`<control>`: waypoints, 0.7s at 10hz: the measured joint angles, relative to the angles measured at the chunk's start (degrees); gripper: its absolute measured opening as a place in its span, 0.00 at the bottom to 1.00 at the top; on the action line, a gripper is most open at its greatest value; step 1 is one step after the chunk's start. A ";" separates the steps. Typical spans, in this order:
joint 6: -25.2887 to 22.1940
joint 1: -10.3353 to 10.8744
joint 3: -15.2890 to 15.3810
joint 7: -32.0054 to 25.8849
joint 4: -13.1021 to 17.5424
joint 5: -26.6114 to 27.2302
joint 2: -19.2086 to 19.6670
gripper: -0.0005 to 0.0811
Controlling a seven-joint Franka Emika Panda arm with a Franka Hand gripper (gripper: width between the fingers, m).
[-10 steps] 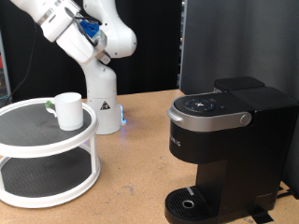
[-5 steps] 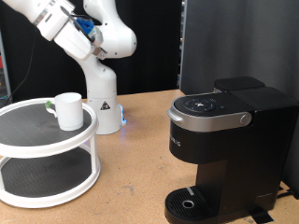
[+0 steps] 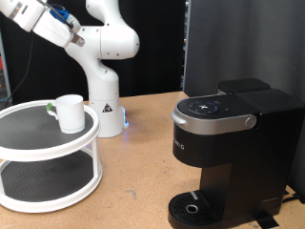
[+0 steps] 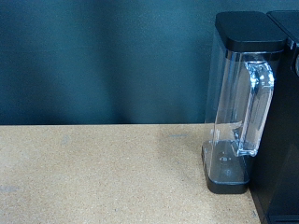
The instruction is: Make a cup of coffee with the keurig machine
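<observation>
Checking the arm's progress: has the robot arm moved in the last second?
Yes. The robot arm swung toward the exterior view's top left, away from the cup, which stayed on the shelf.

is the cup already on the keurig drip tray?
No, the cup stands on the top tier of the white round shelf, apart from the keurig machine.
</observation>
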 joint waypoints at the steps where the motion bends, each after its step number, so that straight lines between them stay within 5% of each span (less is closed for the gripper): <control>1: 0.18 0.01 0.16 0.07 -0.15 0.01 0.05 0.01; 4: 8.72 -2.45 -0.31 1.92 -3.79 7.50 -1.55 0.01; 7: 7.16 -5.02 -3.20 1.18 -4.53 6.69 -2.39 0.01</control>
